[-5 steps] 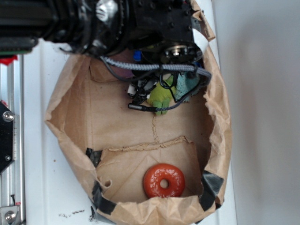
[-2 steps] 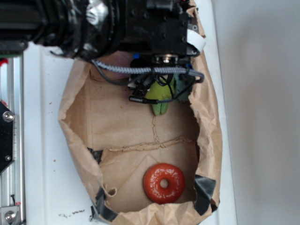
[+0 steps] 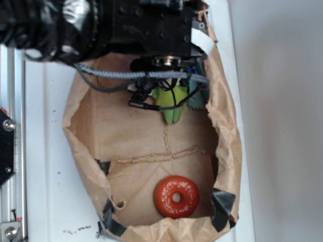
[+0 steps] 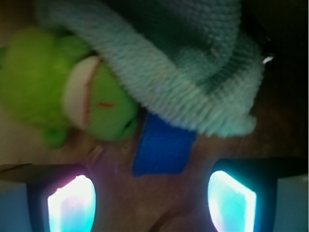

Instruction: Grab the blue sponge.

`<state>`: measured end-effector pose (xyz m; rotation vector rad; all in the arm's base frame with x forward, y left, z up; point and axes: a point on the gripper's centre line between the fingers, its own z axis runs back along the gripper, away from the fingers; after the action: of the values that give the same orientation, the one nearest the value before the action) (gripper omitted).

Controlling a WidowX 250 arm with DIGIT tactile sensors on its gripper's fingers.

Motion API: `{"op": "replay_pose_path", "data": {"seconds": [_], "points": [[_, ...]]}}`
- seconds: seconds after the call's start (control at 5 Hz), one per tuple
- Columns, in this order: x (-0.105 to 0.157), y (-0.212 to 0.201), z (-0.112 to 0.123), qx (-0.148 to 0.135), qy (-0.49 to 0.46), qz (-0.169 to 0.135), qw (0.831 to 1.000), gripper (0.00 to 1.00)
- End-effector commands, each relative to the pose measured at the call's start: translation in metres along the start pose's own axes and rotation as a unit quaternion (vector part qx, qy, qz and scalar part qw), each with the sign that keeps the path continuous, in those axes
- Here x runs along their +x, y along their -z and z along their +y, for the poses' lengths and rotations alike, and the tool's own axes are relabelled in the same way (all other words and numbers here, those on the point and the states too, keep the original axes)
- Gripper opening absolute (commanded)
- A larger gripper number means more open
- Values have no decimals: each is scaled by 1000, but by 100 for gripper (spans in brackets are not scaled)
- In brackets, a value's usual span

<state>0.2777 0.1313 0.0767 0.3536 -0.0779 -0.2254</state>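
Gripper low, jaws spread — nothing held

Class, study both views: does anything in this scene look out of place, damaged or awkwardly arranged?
Yes. The paper bag serving as a tray is torn along its rim and patched with black tape. In the wrist view, the teal cloth lies over part of the blue sponge, beside the green frog.

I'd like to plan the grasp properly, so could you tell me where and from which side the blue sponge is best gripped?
Grip the blue sponge across its exposed near half, closing on its two long side edges. Its far end is tucked under the teal cloth, and the green frog sits close on one side. It lies ahead of the open gripper, so move forward as well as down.
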Motion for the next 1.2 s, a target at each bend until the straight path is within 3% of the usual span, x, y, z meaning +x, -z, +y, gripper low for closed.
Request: {"op": "replay_pose_path", "data": {"seconds": [0.0, 0.2, 1.0], "points": [[-5, -17, 6, 17, 3, -26, 1000, 100], [14, -30, 34, -45, -67, -16, 997, 100], [14, -30, 34, -45, -67, -16, 997, 100]]}}
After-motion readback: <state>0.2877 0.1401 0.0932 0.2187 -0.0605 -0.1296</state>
